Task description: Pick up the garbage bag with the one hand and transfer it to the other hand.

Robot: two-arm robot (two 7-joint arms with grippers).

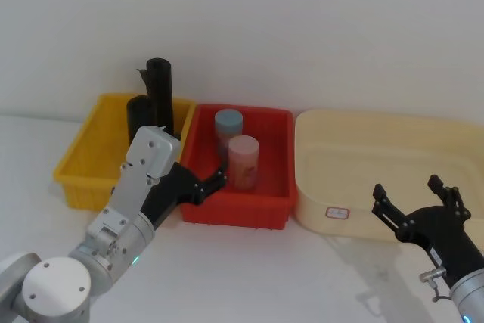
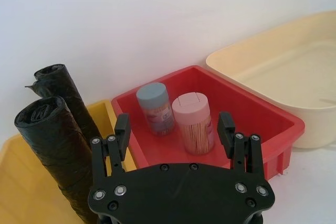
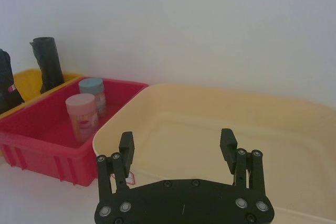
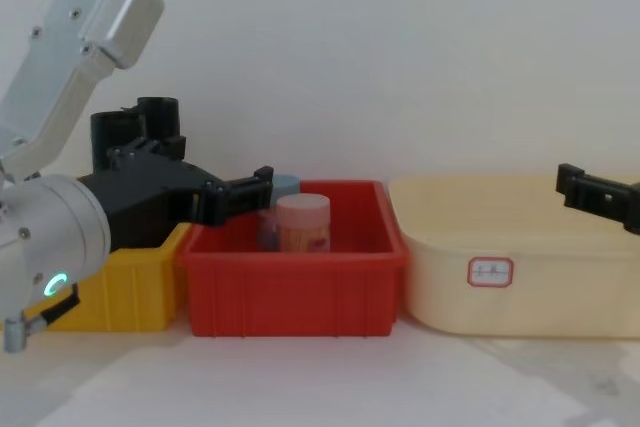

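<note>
Garbage bag (image 2: 50, 145) in yellow bin (image 1: 76, 191), jars (image 1: 243, 160) (image 1: 228, 128) in red bin (image 1: 234, 215); both grippers' (image 2: 174, 124) (image 3: 177, 140) jaws wide.

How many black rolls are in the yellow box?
2. The thick garbage bag stands in the yellow box, and the thinner, taller roll stands right behind it. The left arm could hide more.
</note>
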